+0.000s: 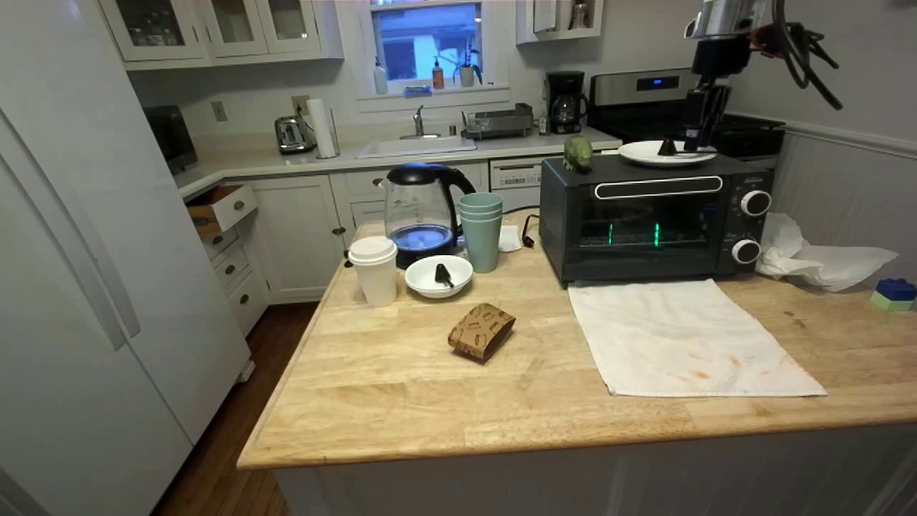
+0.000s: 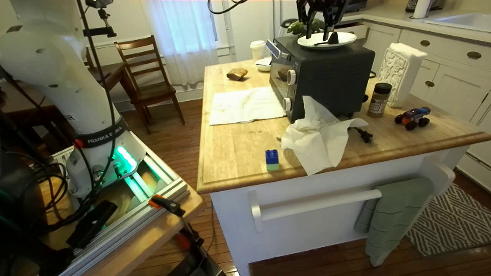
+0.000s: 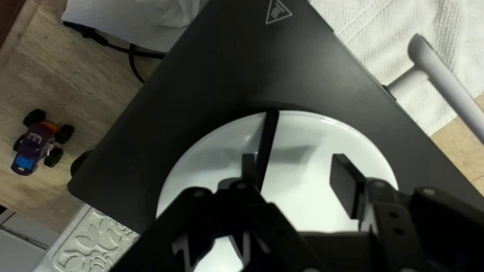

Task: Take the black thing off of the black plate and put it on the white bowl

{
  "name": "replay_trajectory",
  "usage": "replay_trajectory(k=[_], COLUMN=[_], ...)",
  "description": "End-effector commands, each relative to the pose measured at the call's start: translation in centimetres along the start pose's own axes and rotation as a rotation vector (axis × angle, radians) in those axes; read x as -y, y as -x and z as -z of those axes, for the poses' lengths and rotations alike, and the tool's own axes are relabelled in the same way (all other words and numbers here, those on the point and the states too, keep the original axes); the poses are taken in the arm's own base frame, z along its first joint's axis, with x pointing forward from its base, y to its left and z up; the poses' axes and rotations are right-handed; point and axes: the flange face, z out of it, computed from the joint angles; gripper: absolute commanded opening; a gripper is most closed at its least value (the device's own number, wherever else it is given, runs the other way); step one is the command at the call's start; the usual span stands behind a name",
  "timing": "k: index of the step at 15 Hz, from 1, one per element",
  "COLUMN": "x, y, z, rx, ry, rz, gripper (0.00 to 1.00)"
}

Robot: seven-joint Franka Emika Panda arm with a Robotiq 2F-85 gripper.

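Observation:
A black thing (image 1: pixel 667 147) lies on a white plate (image 1: pixel 645 152) on top of the black toaster oven. It has a wide end (image 2: pixel 333 38) and a thin handle, which reaches over the plate's rim in the wrist view (image 3: pixel 268 136). My gripper (image 1: pixel 699 140) points down just above the plate. In the wrist view its fingers (image 3: pixel 295 175) are open, with the handle beside the inner side of the left finger; I cannot tell whether they touch. The small white bowl (image 1: pixel 418 278) stands on the counter by the white cup, with another small black thing (image 1: pixel 443 275) in it.
The toaster oven (image 1: pixel 645 229) stands on the wooden counter. A green object (image 1: pixel 577 154) sits on its top. Near the bowl are a lidded white cup (image 1: pixel 375 276), a glass kettle (image 1: pixel 423 215), stacked green cups (image 1: pixel 482 236) and a brown cardboard sleeve (image 1: pixel 482 331). A white towel (image 1: pixel 688 337) lies in front.

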Motion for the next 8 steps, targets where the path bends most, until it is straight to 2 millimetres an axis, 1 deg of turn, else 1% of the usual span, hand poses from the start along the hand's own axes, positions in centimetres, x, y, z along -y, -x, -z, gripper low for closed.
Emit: replay_trajectory(k=[1, 2, 3, 4, 5, 6, 7, 8], x=[-1.23, -1.47, -1.67, -1.84, -1.9, -1.97, -1.95, -1.92], y=[-0.92, -0.96, -0.97, -1.01, -0.99, -0.97, -0.95, -1.03], z=[-0.44, -0.59, -0.68, -0.76, -0.92, -1.09, -1.24, -1.22], rx=[-0.016, -0.015, -0.016, -0.015, -0.009, -0.006, -0.005, -0.005], ry=[-0.005, 0.001, 0.003, 0.003, -0.001, -0.002, -0.004, -0.001], rz=[0.004, 0.002, -0.003, -0.006, -0.01, -0.017, -0.022, -0.021], gripper=[0.53, 0.48, 0.53, 0.53, 0.51, 0.46, 0.31, 0.21])
